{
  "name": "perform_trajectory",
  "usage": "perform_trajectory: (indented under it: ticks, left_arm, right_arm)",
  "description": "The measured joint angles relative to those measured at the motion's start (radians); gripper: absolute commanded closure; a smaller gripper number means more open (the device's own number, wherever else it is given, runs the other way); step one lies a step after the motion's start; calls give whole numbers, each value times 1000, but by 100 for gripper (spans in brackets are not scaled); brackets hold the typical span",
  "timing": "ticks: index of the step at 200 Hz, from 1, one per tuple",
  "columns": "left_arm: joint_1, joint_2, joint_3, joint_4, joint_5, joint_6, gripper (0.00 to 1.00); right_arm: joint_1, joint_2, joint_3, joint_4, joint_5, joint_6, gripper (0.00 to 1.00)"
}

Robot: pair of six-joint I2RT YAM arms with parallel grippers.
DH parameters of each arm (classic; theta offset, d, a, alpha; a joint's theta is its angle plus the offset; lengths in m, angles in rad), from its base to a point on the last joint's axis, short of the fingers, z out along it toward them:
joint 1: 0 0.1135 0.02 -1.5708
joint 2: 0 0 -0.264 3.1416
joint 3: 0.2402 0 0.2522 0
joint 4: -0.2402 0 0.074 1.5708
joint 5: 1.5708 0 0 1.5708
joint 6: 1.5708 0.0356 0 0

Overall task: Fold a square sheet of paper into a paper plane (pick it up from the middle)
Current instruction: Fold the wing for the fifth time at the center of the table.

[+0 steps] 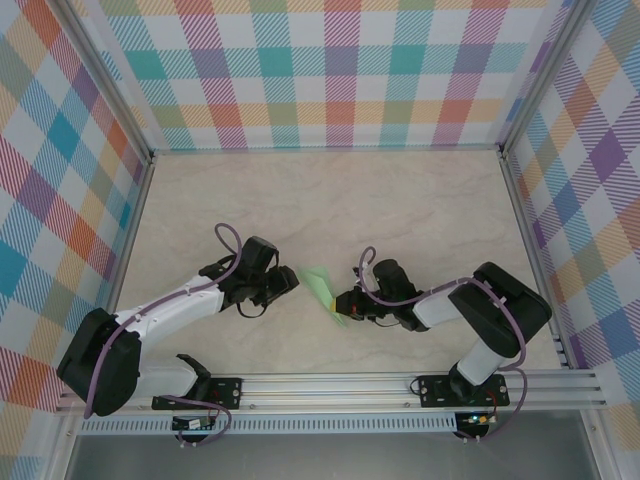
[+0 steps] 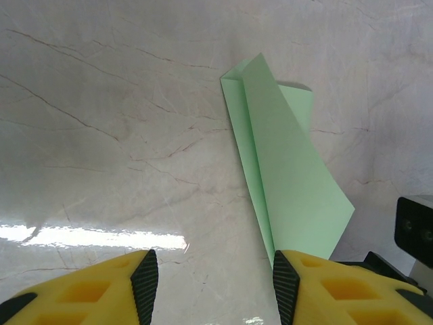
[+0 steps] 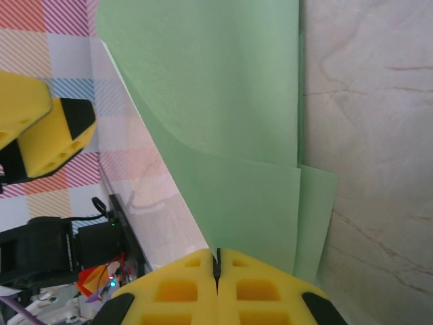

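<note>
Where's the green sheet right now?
Top view: the green sheet is over the middle of the table, pinched in the shut right end effector, with the open left end effector just to its left.

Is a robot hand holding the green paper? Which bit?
Yes. The right gripper is shut on the paper, pinching it at one edge. The left gripper is open and holds nothing.
</note>
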State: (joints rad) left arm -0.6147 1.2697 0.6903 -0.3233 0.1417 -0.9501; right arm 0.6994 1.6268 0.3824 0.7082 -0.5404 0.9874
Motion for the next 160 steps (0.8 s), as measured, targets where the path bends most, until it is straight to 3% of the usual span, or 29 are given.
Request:
perform_trajectory:
  ticks: [160]
  left_arm:
    - [-11, 26, 0, 16, 6, 0, 51]
  right_arm:
    - [-37, 136, -1, 116, -93, 136, 100]
